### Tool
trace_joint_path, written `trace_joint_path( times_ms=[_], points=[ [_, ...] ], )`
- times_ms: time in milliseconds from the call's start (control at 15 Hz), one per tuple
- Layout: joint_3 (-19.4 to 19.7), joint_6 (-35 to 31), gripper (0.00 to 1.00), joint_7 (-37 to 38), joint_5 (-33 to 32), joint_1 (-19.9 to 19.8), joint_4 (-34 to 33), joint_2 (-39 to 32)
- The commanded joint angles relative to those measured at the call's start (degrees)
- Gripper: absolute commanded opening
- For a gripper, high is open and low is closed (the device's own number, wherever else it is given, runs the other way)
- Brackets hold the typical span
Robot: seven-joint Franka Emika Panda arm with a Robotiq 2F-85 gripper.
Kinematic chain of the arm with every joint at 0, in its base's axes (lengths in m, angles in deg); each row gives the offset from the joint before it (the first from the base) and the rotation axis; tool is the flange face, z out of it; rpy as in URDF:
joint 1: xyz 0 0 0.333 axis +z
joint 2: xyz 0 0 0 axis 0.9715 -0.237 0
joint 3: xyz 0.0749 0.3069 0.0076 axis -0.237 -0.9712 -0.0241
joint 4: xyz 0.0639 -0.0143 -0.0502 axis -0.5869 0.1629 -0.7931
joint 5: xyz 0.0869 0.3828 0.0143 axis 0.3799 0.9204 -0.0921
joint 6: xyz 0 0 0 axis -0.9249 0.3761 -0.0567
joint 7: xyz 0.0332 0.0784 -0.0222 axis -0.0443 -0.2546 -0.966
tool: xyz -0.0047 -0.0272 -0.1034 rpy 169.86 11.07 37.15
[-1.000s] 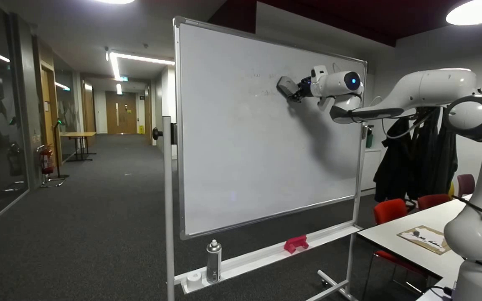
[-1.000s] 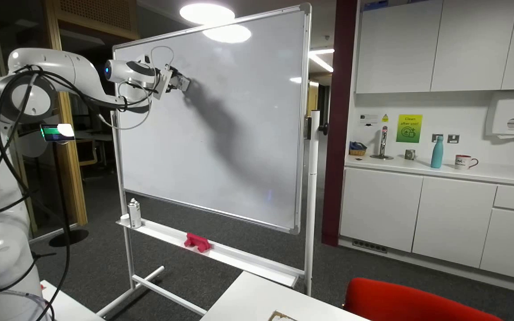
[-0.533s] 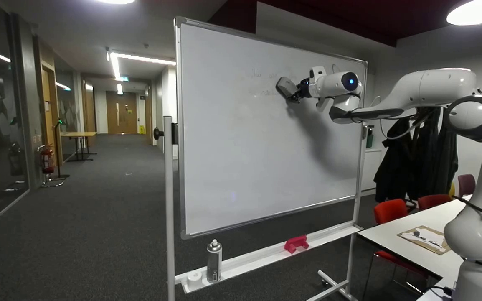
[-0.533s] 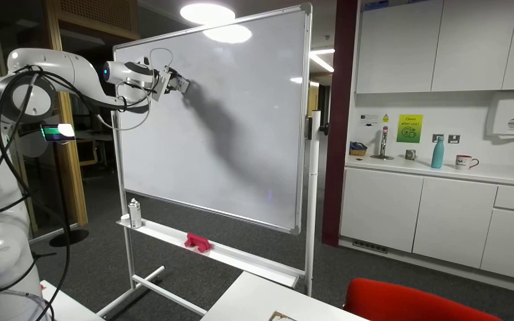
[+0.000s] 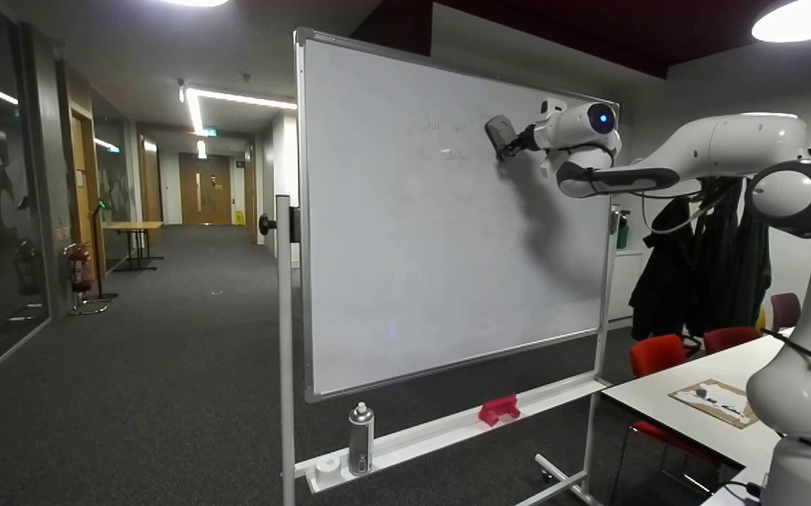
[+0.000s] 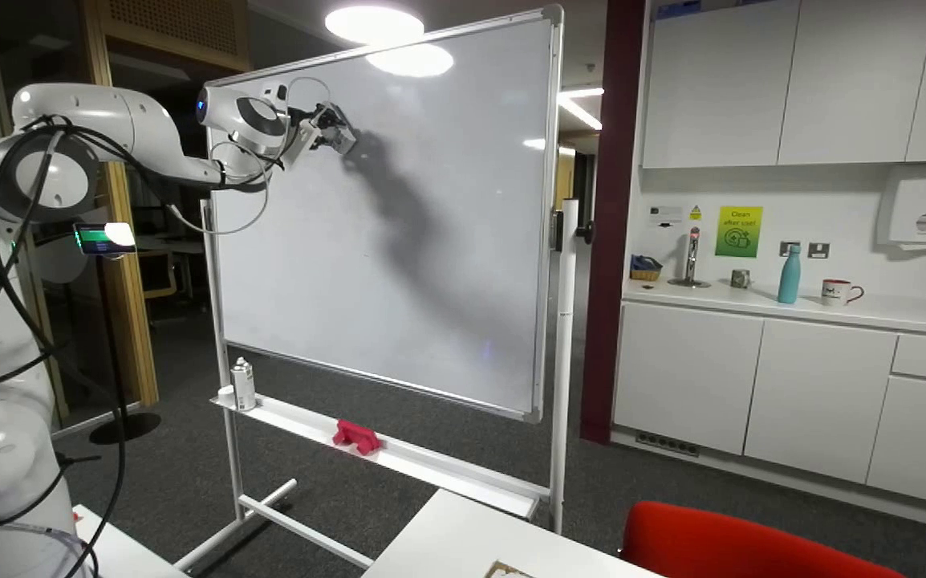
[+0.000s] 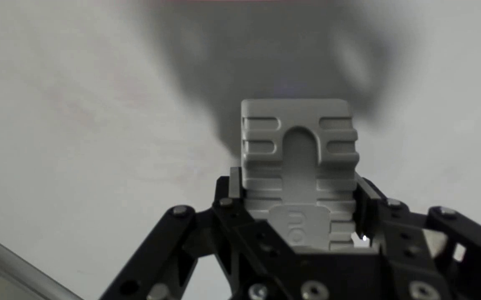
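Note:
My gripper [image 7: 300, 185] is shut on a grey ribbed eraser [image 7: 299, 166], one finger pad against each long side. In an exterior view the eraser [image 5: 500, 136] is tilted in front of the upper right part of the whiteboard [image 5: 405, 246]. Faint handwriting [image 5: 445, 128] shows on the board to its left. From an exterior view, the eraser [image 6: 342, 135] is close to the board's upper left part [image 6: 286, 257], and a long shadow falls below it. Whether its underside touches the board cannot be told. Its lower end is partly hidden by the gripper in the wrist view.
The ledge under the board carries a spray can [image 5: 360, 439], a white roll [image 5: 327, 469] and a red holder [image 5: 499, 410]. A white table [image 5: 701, 372] stands near the arm's base. Red chairs [image 5: 657, 355] stand by it. Cables [image 6: 10, 217] hang along the arm.
Over the last half second the gripper and eraser have moved up and to the right in both exterior views, and the wrist has turned. The eraser stays in the grip.

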Motion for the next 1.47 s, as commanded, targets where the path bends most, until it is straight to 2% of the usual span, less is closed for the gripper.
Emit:
trace_joint_path(
  times_ms=[0, 333, 1067, 1400],
  points=[
    [1.78, 3.04, 0.35, -3.87, 7.16, -0.9, -4.81, -2.58],
    [1.12, 5.97, 0.35, -5.48, 8.77, 0.47, -5.57, -2.81],
    [-4.51, 10.89, 0.35, -4.54, -2.84, 4.56, -1.08, -2.59],
    [-5.28, 10.64, 0.35, -5.14, -4.21, 4.64, -0.11, -2.74]
  ],
)
